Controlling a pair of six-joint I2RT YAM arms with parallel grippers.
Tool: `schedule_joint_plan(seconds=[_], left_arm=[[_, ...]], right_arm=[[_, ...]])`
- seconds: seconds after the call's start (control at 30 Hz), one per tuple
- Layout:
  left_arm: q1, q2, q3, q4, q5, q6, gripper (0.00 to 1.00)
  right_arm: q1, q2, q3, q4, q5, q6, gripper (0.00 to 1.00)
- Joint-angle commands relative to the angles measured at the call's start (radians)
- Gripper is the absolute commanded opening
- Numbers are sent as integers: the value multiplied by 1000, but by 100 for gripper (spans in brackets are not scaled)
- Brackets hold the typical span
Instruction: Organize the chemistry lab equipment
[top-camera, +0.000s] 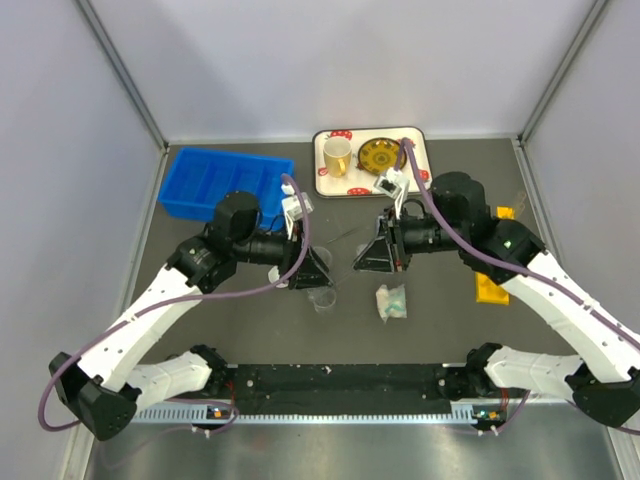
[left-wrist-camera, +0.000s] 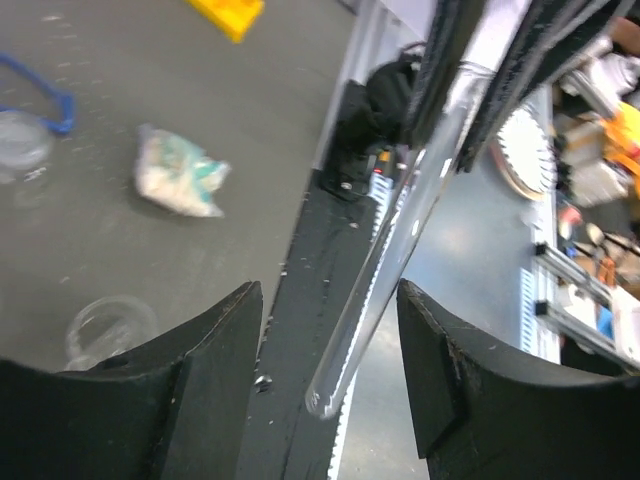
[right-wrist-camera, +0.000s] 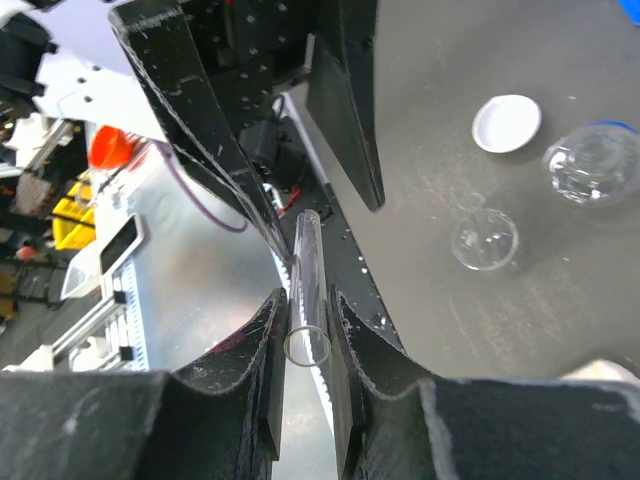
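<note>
In the middle of the top view the two arms are meeting tip to tip above the counter (top-camera: 200, 330), and one thin clear tube (left-wrist-camera: 400, 230) is lying between them. The right tool (right-wrist-camera: 307, 305) is pinching this tube (right-wrist-camera: 308, 280) near its open mouth, and its two black fingers are pressing on the glass from both sides. The left tool (left-wrist-camera: 330, 300) is standing spread around the rounded closed end, and I am seeing a gap on each side, so it is not gripping.

The long axis of the tube is running from one tool to the other, about left to right in the top view. The closed end is pointing into the left tool (top-camera: 312, 270) and the mouth is pointing back into the right tool (top-camera: 372, 255). In my judgement the tube is now resting with the right arm alone, so the coming move is depending on the left tool backing off along this axis without knocking the glass.

The tube is smooth, thin-walled and transparent, probably slippery. Below it, a crumpled white-and-teal packet (left-wrist-camera: 180, 175) and a small clear beaker (left-wrist-camera: 110, 325) are lying in the left half of the left wrist view. A small white dome (right-wrist-camera: 507, 122) is sitting in the upper right of the right wrist view
</note>
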Motion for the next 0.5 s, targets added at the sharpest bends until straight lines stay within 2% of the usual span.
schedule_joint_plan(seconds=[0.0, 0.07, 0.17, 0.37, 0.4, 0.47], left_arm=[[5, -20, 101, -138, -304, 40, 61], [5, -25, 138, -183, -454, 44, 61], [7, -32, 166, -227, -547, 51, 61], [7, -44, 201, -298, -651, 43, 61], [7, -54, 197, -299, -656, 43, 62], [7, -57, 181, -305, -642, 44, 62]], right_arm=[[10, -16, 104, -117, 161, -60, 14], [4, -11, 149, -195, 227, -68, 14], [-14, -8, 207, -261, 350, -80, 13], [-118, -3, 334, -433, 595, -100, 13], [-147, 0, 360, -470, 693, -100, 13], [-180, 20, 382, -505, 787, -100, 14]])
